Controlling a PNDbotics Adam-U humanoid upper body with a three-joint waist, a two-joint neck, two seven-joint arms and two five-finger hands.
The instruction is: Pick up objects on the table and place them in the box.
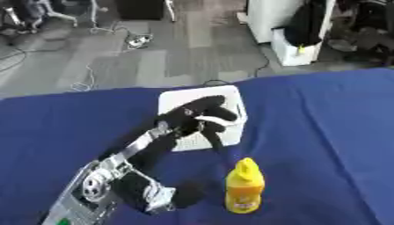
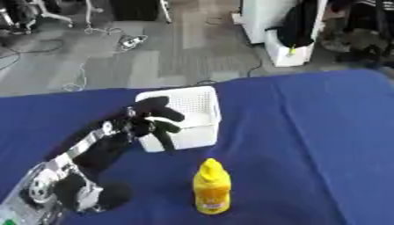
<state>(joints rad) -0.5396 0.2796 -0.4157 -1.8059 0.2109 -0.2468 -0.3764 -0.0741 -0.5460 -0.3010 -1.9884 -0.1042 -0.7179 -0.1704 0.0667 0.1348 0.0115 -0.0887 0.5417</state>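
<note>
A white slatted box stands on the blue table near the middle. My left hand hovers over the box's near left part, with the arm reaching in from the lower left. Its fingers are spread and relaxed, one pointing down past the box's front wall, and I see nothing held in them. A yellow squeeze bottle with a pointed cap stands upright on the cloth in front of the box, to the right of the arm. What lies inside the box is partly hidden by the hand. My right hand is out of sight.
The blue cloth covers the whole table. Beyond the far edge is grey floor with cables and a white cabinet.
</note>
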